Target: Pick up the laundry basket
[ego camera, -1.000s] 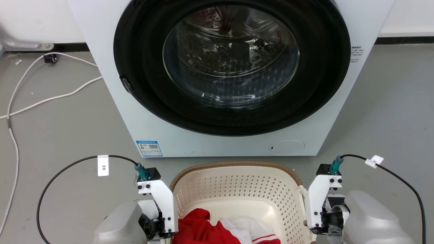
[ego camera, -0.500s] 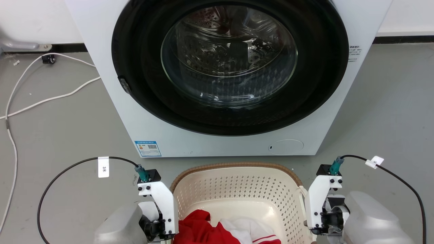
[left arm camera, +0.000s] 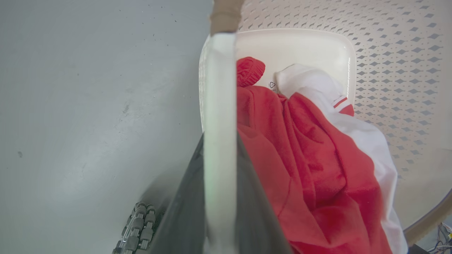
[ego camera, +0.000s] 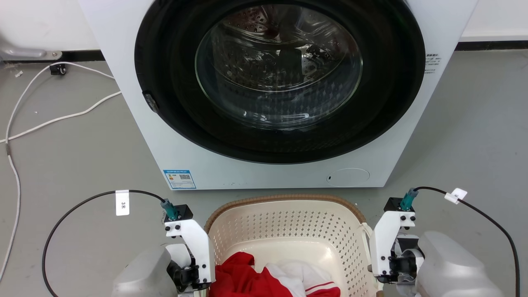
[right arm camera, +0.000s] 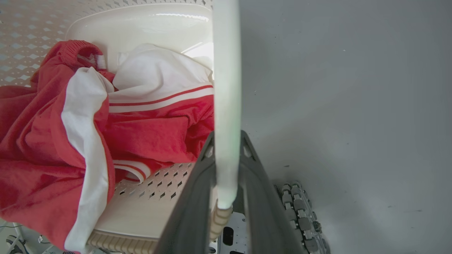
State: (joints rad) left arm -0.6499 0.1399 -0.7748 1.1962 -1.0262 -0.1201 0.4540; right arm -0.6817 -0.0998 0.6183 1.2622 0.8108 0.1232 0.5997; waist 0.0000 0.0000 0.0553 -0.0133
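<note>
**Two-handed hold on the laundry basket, ready to lift**

The left gripper (left arm camera: 219,148) and right gripper (right arm camera: 227,144) each clench a white side handle (left arm camera: 219,88) of the laundry basket (ego camera: 284,225). The basket sits between them, with the washer (ego camera: 264,173) just ahead. Risks: if the arms rise unequally the basket would tilt, sliding the red-and-white garment (ego camera: 247,280) sideways. The smooth handles could slip through the fingers (right arm camera: 192,211), or the far rim (ego camera: 284,197) could strike the washer.

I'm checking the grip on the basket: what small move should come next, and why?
Probably raise both arms straight up a little, together, keeping the basket level. The left end effector pinches the left handle, the right end effector the right handle; clothes lie inside, and the washer stands close ahead, so up looks safer than forward.
</note>
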